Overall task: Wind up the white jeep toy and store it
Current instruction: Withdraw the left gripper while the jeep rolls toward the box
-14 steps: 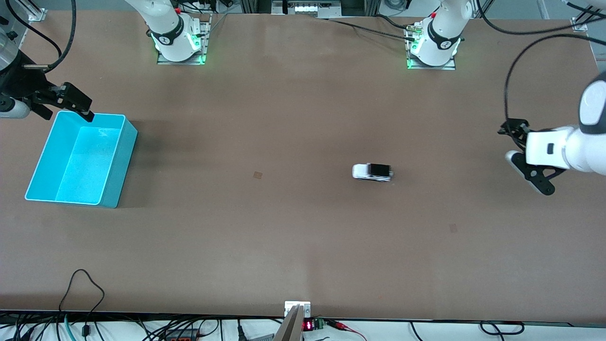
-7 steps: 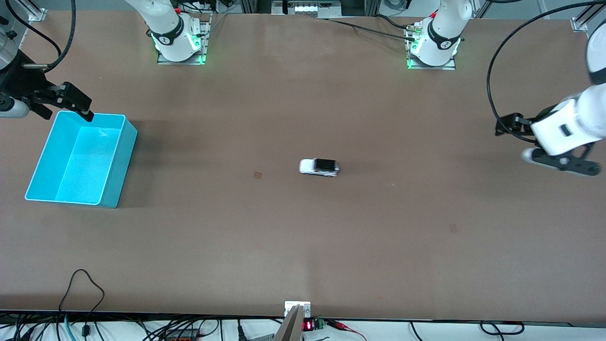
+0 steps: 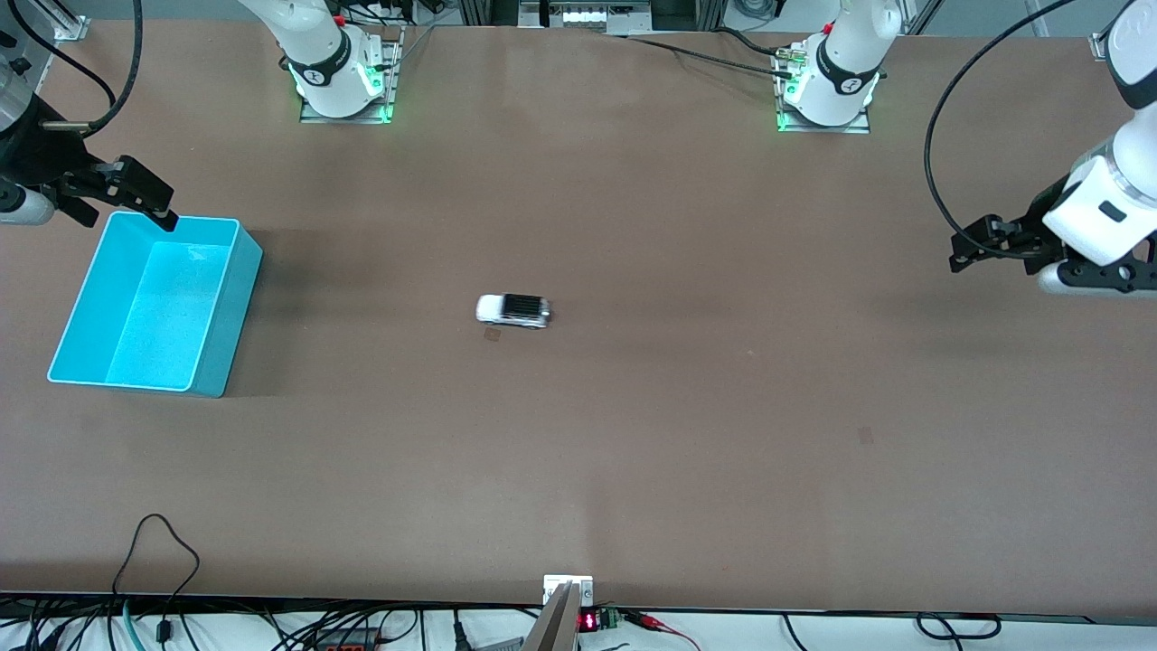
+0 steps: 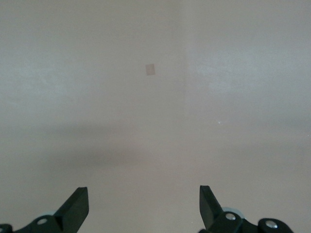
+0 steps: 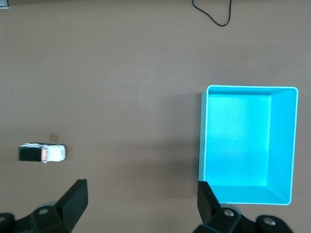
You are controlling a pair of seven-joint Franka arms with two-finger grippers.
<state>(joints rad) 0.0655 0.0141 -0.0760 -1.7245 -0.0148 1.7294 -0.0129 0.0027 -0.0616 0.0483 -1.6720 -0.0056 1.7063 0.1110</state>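
Observation:
The white jeep toy (image 3: 512,310) with its black roof panel stands on the brown table near the middle; it also shows in the right wrist view (image 5: 42,153). The turquoise bin (image 3: 230,298) stands empty at the right arm's end of the table, and shows in the right wrist view (image 5: 203,136). My right gripper (image 3: 149,199) is open and empty over the table at the bin's corner farthest from the front camera (image 5: 142,199). My left gripper (image 3: 1085,280) is open and empty over bare table at the left arm's end (image 4: 144,204), well away from the jeep.
A small tan patch (image 3: 493,334) lies on the table just nearer the front camera than the jeep. Another patch (image 3: 865,435) lies toward the left arm's end. A black cable (image 3: 154,542) loops at the table's near edge.
The jeep has rolled on its own across the table toward the right arm's end and the bin. The left gripper has lifted and pulled back. The right arm has not moved.

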